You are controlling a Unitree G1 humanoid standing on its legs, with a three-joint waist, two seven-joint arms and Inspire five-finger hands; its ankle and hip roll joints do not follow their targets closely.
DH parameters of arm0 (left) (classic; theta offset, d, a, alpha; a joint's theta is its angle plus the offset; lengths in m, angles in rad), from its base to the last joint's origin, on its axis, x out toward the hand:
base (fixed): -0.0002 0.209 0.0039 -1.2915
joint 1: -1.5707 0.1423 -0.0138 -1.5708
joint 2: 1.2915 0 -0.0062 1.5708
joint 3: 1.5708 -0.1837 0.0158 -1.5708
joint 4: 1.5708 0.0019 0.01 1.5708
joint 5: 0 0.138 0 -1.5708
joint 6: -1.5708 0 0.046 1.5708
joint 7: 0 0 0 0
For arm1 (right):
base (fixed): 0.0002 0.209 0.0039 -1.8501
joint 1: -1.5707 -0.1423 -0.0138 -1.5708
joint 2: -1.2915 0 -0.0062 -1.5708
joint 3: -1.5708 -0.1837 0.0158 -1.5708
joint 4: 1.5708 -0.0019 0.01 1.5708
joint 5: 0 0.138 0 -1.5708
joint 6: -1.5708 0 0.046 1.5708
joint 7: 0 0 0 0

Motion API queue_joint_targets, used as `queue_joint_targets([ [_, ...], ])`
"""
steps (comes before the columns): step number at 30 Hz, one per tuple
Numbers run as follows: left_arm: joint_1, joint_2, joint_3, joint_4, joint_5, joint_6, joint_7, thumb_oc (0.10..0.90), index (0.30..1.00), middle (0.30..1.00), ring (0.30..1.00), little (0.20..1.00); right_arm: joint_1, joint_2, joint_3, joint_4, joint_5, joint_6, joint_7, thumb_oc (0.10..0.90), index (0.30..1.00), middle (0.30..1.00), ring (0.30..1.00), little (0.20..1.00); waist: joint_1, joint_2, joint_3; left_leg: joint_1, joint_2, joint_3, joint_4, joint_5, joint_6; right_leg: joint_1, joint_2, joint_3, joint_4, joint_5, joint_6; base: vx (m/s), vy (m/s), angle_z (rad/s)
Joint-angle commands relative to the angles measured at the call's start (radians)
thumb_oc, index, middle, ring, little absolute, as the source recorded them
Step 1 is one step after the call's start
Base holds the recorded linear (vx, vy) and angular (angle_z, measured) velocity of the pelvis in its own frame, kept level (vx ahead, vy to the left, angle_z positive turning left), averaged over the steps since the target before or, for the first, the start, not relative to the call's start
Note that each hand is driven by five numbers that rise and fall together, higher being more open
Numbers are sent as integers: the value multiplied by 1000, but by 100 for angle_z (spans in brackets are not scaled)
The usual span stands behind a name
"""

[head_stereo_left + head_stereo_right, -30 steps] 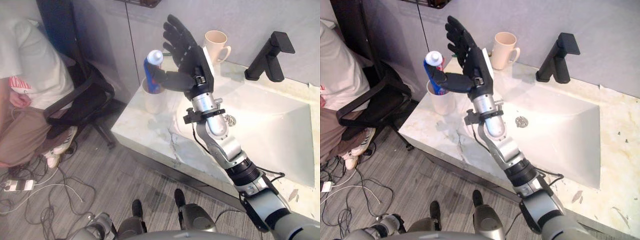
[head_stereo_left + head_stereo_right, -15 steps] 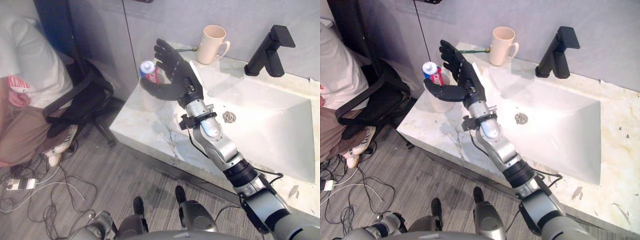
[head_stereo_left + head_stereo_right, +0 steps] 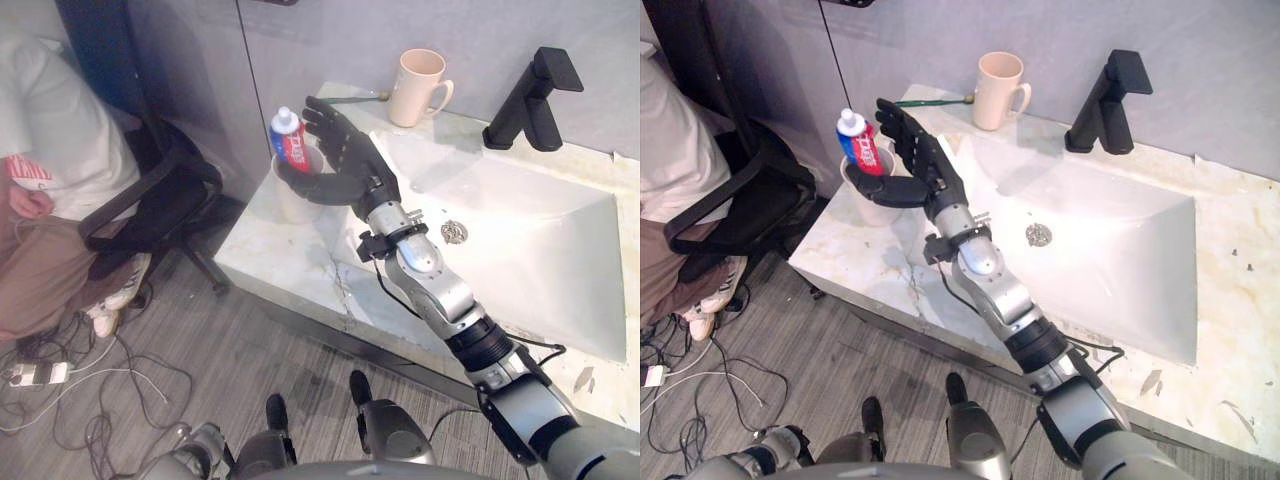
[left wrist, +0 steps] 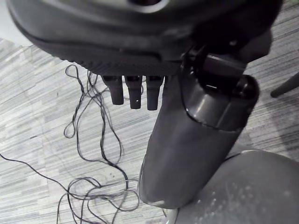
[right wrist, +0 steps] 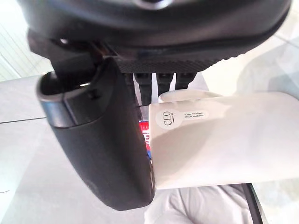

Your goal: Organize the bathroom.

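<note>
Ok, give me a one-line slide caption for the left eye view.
Right hand open beside the toothpaste tube standing in a white cup on the marble counter.

Right hand (image 3: 915, 165) lower (toothpaste (image 3: 859, 143) now inside cup (image 3: 869, 199)).

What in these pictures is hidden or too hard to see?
- Bottom of the toothpaste tube: sunk in the white cup, left eye view.
- Far end of the green toothbrush: behind the cream mug, right eye view.
- Contact between the right hand and the cup: its thumb covers it.
- Seated person: cut off by the picture edge.
</note>
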Motion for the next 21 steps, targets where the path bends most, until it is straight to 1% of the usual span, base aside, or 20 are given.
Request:
queue_joint_targets([
  [1,-32,39,-25,42,3,3,-6,800,900,900,900,900,-93,40,-12,-13,-79,-69,2,800,900,900,900,900,3,-48,-22,38,31,42,127,-81,5,-33,-22,76,57,-26,76,0,0,0],
  [3,-24,40,-22,45,9,2,-8,800,900,900,900,900,-82,31,-35,-16,-85,-104,-16,800,900,900,900,900,-1,-49,-27,44,29,43,124,-84,5,-28,-21,83,52,-24,78,33,6,-1],
  [6,-20,39,-19,46,12,2,-7,800,900,900,900,900,-79,27,-43,-16,-86,-116,-18,800,900,900,900,900,-3,-49,-29,46,29,43,123,-85,6,-25,-20,85,49,-23,78,19,4,-2],
  [8,-14,40,-18,43,11,6,-7,800,900,900,900,900,-72,14,-77,-33,-94,-141,-29,800,900,900,900,900,-9,-50,-36,51,25,44,122,-90,8,-21,-18,95,46,-23,80,42,23,-8],
  [13,-3,41,-12,44,13,1,-5,800,900,900,900,900,-59,-6,-111,-48,-110,-169,-46,800,900,900,900,900,-15,-52,-47,58,25,45,125,-96,9,-15,-17,104,45,-23,81,38,11,-8],
  [18,13,49,-5,35,17,-6,-8,800,900,900,900,900,-37,-39,-152,-69,-114,-176,-38,800,900,900,900,900,-22,-54,-60,63,22,45,126,-101,10,-10,-16,112,43,-24,83,15,3,-1],
  [21,23,51,0,33,20,-10,-12,800,900,900,900,900,-24,-58,-177,-73,-129,-194,-52,800,900,900,900,900,-27,-54,-69,71,21,46,125,-106,12,-2,-14,121,38,-24,82,43,5,-2],
])
